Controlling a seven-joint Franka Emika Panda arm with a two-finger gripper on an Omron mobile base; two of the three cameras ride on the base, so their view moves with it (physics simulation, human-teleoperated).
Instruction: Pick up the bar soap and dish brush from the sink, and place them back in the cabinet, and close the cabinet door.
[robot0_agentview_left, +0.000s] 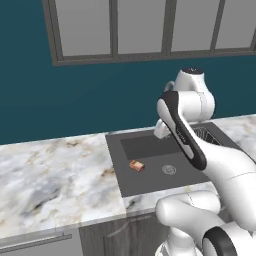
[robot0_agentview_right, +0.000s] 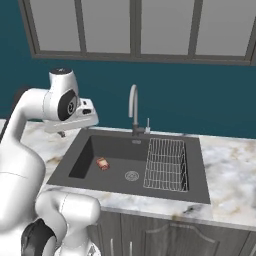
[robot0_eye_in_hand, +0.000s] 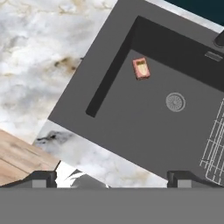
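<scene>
While the gripper (robot0_eye_in_hand: 111, 177) hangs released, the bar soap (robot0_agentview_right: 102, 163) lies in the sink (robot0_agentview_right: 75, 155) beside the drain (robot0_agentview_right: 131, 175) and rack (robot0_agentview_right: 166, 164).

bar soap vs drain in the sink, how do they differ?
Shape: the bar soap is a small rectangular block, while the drain is round.
Colour: the soap is orange-red with a paler face; the drain is metallic grey.
Pose: the soap lies loose on the basin floor, while the drain sits flush in it.
Both are similar in size and sit apart on the floor of the sink.
</scene>
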